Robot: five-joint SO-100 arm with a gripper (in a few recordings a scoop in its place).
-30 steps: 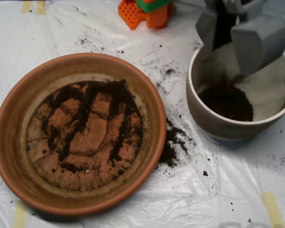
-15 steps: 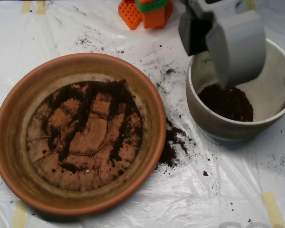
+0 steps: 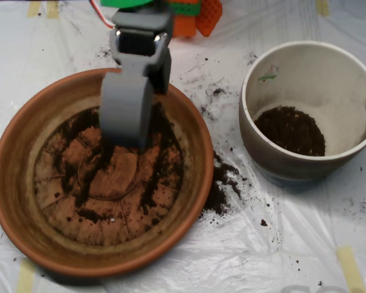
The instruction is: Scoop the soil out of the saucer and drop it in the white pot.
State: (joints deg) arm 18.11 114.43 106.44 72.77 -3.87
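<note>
The terracotta saucer lies at the left, with dark soil spread in thin streaks and patches over its ridged base. My grey scoop hangs over the upper middle of the saucer, open, its tip just above the soil. The pale front shell faces the camera and the darker shell sits behind it to the right. The white pot stands at the right, apart from the scoop, with a mound of soil in its bottom and a small green mark near its rim.
Spilled soil lies on the clear plastic sheet between saucer and pot, and fine crumbs are scattered above it. An orange and green block sits at the top edge behind the arm. Tape strips hold the sheet down.
The scoop has left the white pot and swung left across the sheet, coming down over the upper middle of the saucer. The pot's soil mound now shows in full.
</note>
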